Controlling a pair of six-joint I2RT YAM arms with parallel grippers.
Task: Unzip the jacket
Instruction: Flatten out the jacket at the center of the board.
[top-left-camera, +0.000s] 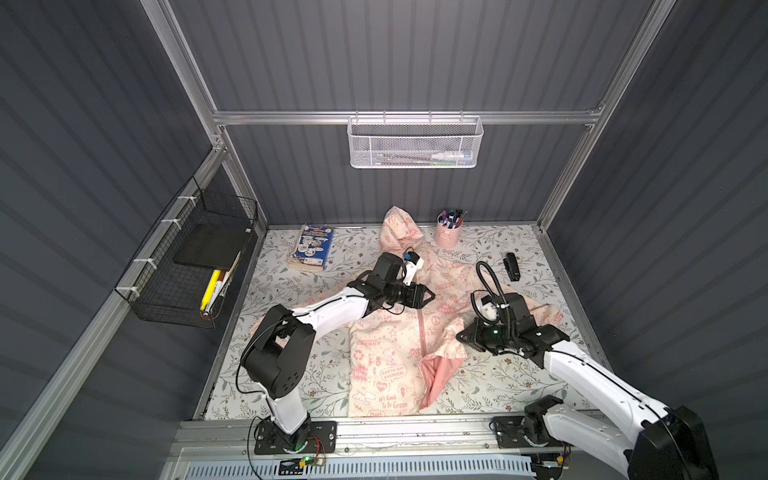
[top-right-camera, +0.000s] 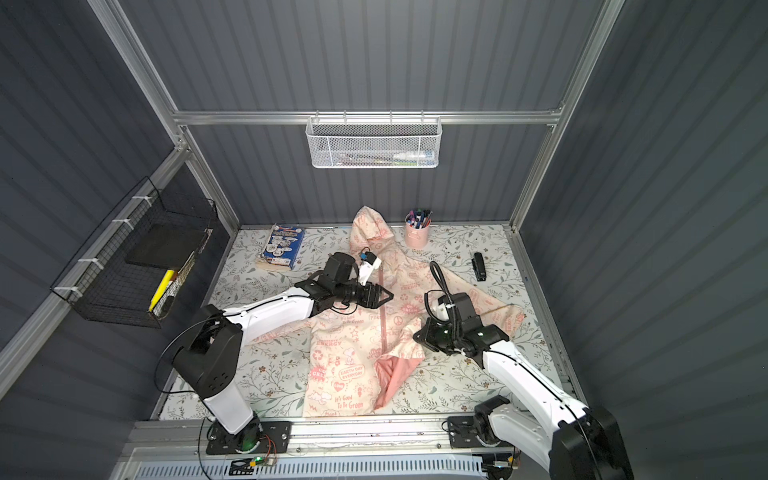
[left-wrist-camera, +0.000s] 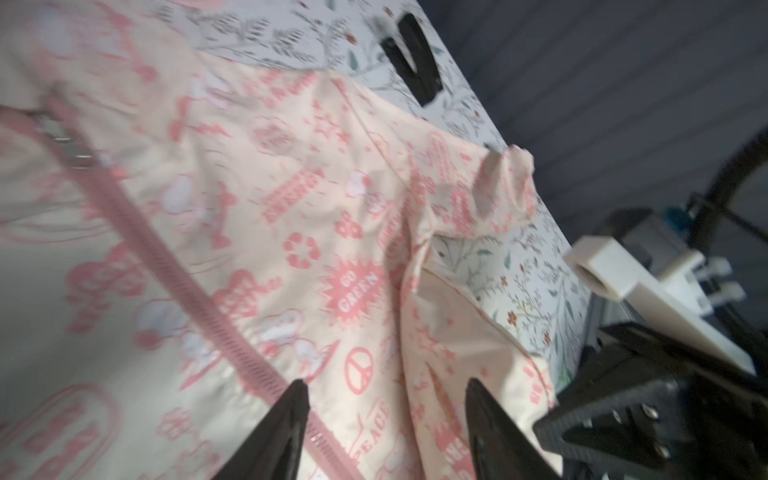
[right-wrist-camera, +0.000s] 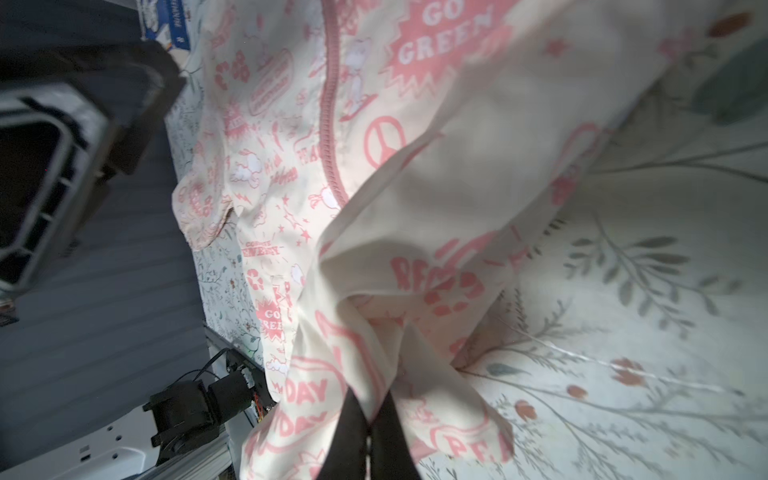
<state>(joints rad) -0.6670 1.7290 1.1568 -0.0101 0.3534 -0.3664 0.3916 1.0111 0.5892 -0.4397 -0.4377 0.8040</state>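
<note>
Top views first: in both you see the jacket (top-left-camera: 386, 357) lying flat on the floral table (top-left-camera: 299, 374), hood toward the back wall, hem toward the arm bases. Its pink zipper (top-left-camera: 421, 328) is closed down the chest. Lower down, one front panel is turned back, showing pink lining (top-left-camera: 438, 370). Your left gripper (top-left-camera: 430, 296) reaches low across the chest, forearm nearly level, tips over the zipper. Your right gripper (top-left-camera: 461, 337) comes in from the opposite side at the turned panel's edge, probably to anchor the cloth while the zip is pulled.

Left wrist: the jaws stand apart above the fabric, holding nothing. The zipper runs under one fingertip (left-wrist-camera: 291, 415), and a blurred metal slider (left-wrist-camera: 62, 137) sits well up the track.

Right wrist: the fingers are pinched together on a cream fold of the jacket, bunching it up off the table.
</note>
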